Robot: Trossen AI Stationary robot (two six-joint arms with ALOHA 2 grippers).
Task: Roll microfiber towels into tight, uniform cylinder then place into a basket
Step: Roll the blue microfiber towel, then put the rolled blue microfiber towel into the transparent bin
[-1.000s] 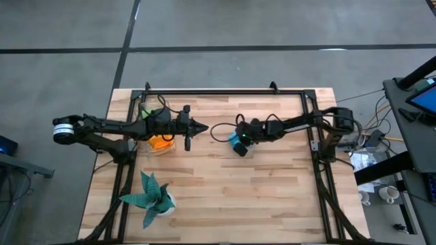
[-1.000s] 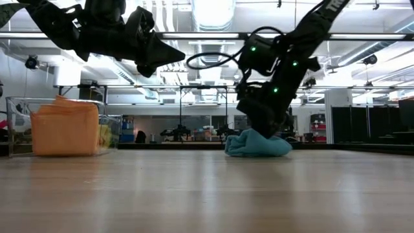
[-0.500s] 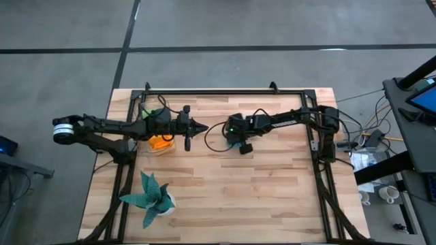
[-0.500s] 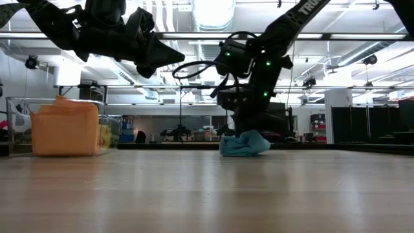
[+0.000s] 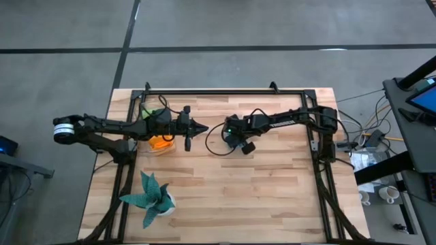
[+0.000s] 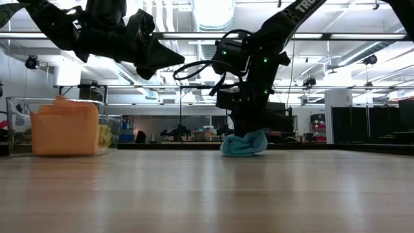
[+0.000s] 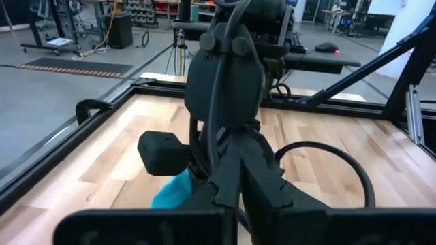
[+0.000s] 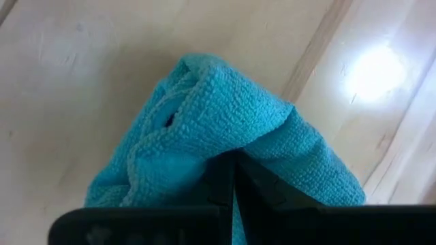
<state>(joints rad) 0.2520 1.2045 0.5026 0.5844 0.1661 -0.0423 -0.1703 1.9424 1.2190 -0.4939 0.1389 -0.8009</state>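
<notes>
My right arm reaches over the middle of the wooden table [image 5: 272,197] and bends down. My right tool [image 6: 244,134] is pinching the soft bright blue towel [image 6: 244,145], which sits bunched on the table. My left arm stretches flat above the table. My left tool [image 5: 202,128] is pressed together, holding nothing, near the small clear basket [image 6: 16,126] with the orange towel [image 6: 64,128] in it.
</notes>
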